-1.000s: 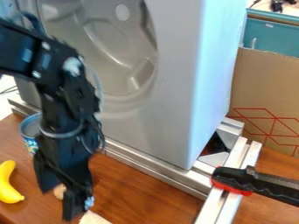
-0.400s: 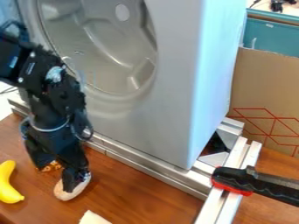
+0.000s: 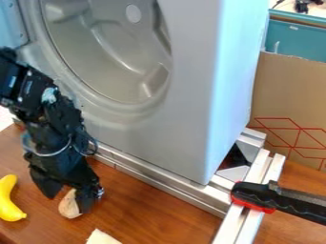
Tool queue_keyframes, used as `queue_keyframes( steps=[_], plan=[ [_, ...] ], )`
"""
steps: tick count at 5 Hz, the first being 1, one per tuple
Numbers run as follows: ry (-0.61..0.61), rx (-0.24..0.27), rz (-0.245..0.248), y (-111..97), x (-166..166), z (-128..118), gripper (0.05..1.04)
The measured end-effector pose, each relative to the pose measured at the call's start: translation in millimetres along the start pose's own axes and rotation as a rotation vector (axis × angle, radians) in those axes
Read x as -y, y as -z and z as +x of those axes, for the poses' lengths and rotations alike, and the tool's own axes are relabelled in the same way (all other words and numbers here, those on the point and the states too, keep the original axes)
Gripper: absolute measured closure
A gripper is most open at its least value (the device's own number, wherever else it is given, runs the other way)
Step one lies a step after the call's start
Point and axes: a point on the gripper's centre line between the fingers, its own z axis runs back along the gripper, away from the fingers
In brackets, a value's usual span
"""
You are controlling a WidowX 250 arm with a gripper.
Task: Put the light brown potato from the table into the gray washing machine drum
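The gripper (image 3: 68, 202) hangs low over the wooden table at the lower left, its two fingers apart. A rounded tan object (image 3: 68, 206) lies on the table between and just in front of them; the right finger covers part of its right side. A yellow banana (image 3: 7, 199) rests to the left of the gripper. Behind the arm, a blue can (image 3: 25, 140) is mostly hidden. Near the bottom edge lies a pale, flat-sided piece (image 3: 102, 237).
A large grey appliance-like panel (image 3: 175, 119) stands behind the work area on metal rails (image 3: 159, 185). At the right, a black and red clamp handle (image 3: 255, 196) crosses the rails. Cardboard (image 3: 290, 102) stands behind at the right.
The arm has drawn left and its gripper has come down a little. More of the appliance front shows, and the tan object, mostly hidden at first, is now in plain sight.
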Motion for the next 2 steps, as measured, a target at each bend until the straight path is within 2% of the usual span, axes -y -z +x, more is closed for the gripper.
queue_keyframes(
  steps=[1, 2],
  plan=[
    [0.008, -0.06, 0.007, 18, -2, 1, 0.083],
    [0.018, -0.086, 0.018, 28, -4, 7, 0.083]
  ],
)
